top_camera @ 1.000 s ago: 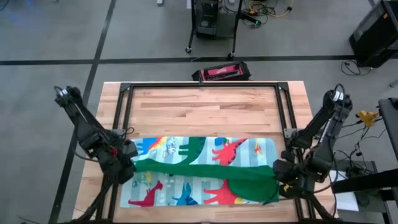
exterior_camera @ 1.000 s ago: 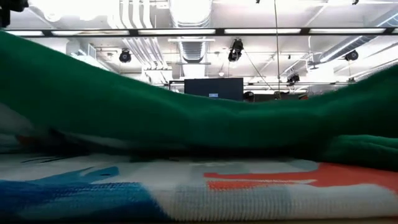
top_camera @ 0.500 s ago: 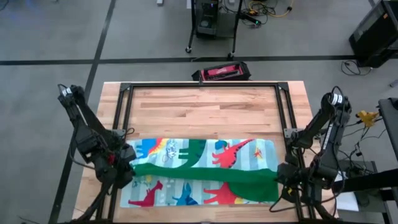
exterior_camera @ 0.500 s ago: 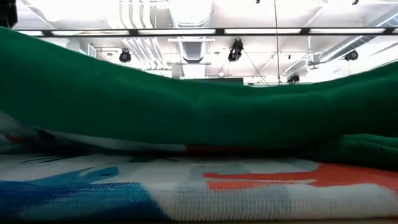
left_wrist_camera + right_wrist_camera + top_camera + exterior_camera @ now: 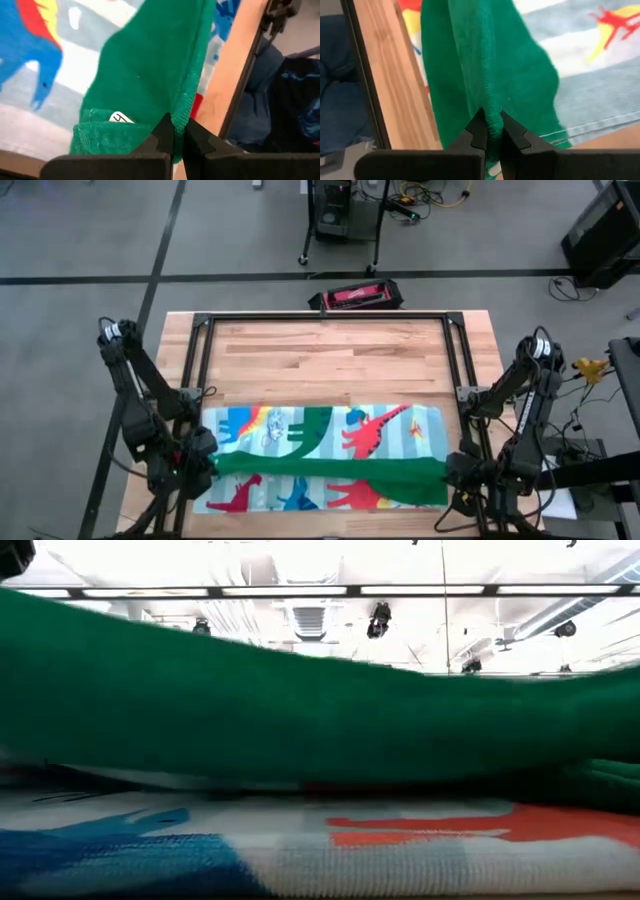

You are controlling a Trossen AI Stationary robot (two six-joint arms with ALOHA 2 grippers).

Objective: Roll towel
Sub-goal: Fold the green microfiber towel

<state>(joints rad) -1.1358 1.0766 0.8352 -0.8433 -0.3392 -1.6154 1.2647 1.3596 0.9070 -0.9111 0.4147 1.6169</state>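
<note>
The towel [image 5: 395, 442] lies along the near half of the table, its dinosaur print facing up. A strip of its green back [image 5: 330, 467] is turned over and stretched between my two grippers. My left gripper [image 5: 205, 464] is shut on the strip's left end and my right gripper [image 5: 450, 472] on its right end. In the low view the green strip [image 5: 300, 720] hangs as a sagging band above the printed face [image 5: 350, 840], which lies flat on the table. My left gripper pinches the towel's hemmed green edge [image 5: 188, 106] between its two fingers, at the left end of the turned-over strip. The fingers slant down from the table's left. The cloth is raised off the printed face there, and a white label [image 5: 120, 118] shows beside the fingers. My right gripper pinches a bunched green edge [image 5: 490, 106] between its two fingers, at the strip's right end. The fingers slant down from the table's right. The green cloth runs away from them in a long fold, held above the printed face.
A black metal frame [image 5: 325, 317] borders the table top, and its posts stand near each arm. Bare wood [image 5: 330, 360] lies beyond the towel. A red and black object [image 5: 357, 296] rests on the floor past the far edge.
Both grippers have moved toward the table's near edge and a little down, still shut on the green edge. The green strip has been drawn nearer over the printed face and now runs straighter. More print shows beyond it and less on the near side.
</note>
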